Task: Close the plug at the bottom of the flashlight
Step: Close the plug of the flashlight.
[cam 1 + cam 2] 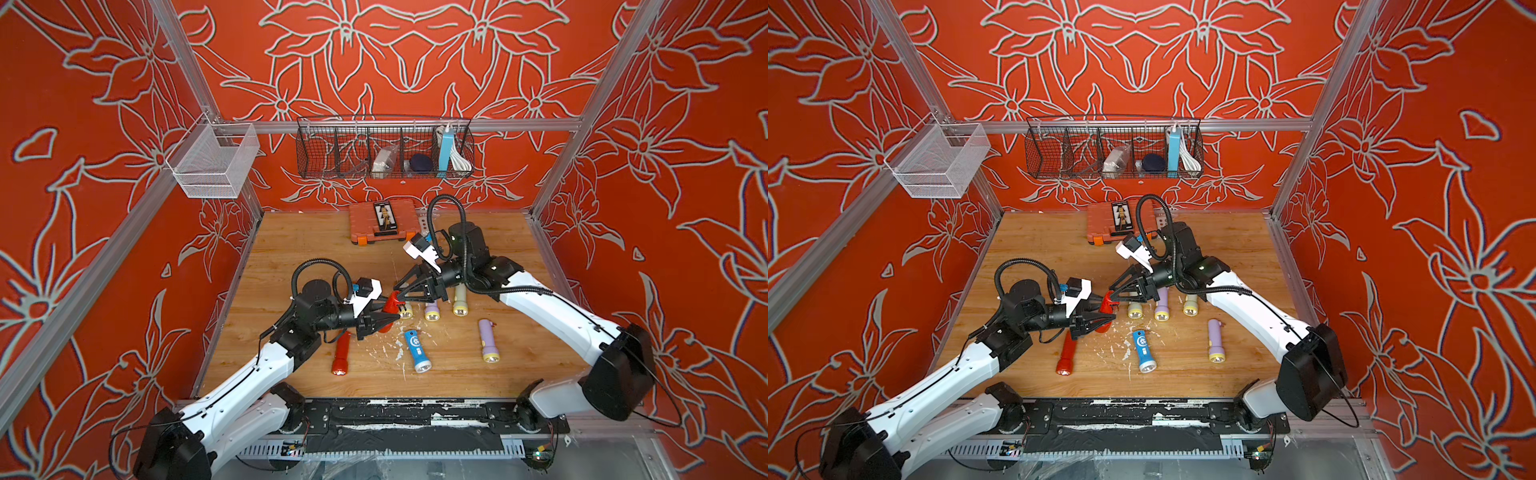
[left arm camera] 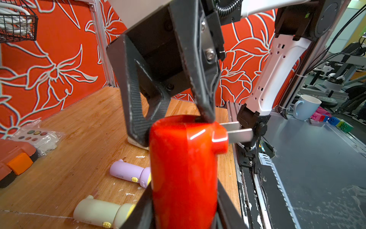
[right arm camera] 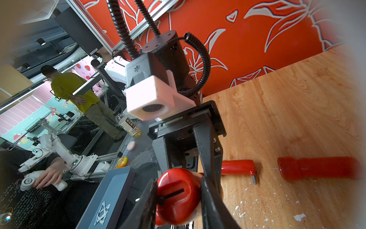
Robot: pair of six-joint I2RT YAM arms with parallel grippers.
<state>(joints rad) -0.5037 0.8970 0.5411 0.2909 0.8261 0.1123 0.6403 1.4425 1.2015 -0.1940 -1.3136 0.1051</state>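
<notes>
A red flashlight [image 1: 390,302] is held off the wooden table, its body clamped in my left gripper [image 1: 392,318], which is shut on it; in the left wrist view the flashlight [image 2: 184,168] fills the space between the jaws. At its bottom end the plug [image 2: 238,132] is folded out, two metal prongs pointing sideways. My right gripper [image 1: 397,293] reaches in from the right, and its jaws sit against both sides of that bottom end [image 3: 176,195], whose slot faces the right wrist camera.
A second red flashlight [image 1: 341,353], a blue one [image 1: 417,349], a purple one [image 1: 488,338] and a row of pale ones [image 1: 460,303] lie on the table. An orange case [image 1: 384,222] sits at the back under a wire basket [image 1: 384,151].
</notes>
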